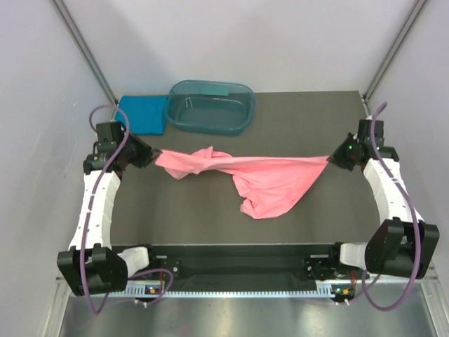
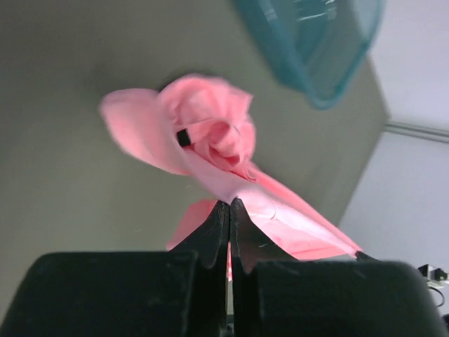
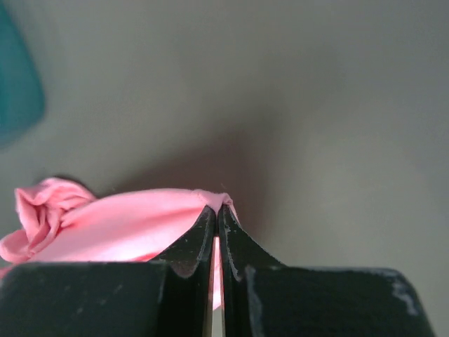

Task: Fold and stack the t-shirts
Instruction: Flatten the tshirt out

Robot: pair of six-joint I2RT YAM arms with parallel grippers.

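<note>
The salmon-pink t-shirt [image 1: 266, 179] hangs stretched between my two grippers above the dark table, bunched at its left end and sagging low in the middle. My left gripper [image 1: 151, 156] is shut on its left end; the cloth [image 2: 210, 140] shows past the fingertips in the left wrist view. My right gripper [image 1: 331, 159] is shut on the right end, with cloth [image 3: 126, 221] pinched in the closed jaws. The teal-blue t-shirt [image 1: 142, 114] lies folded at the back left, behind the left gripper.
A dark teal see-through plastic tub [image 1: 210, 105] stands at the back, right of the blue shirt; it also shows in the left wrist view [image 2: 316, 42]. The dark table mat [image 1: 316, 232] is bounded by white walls on both sides and behind.
</note>
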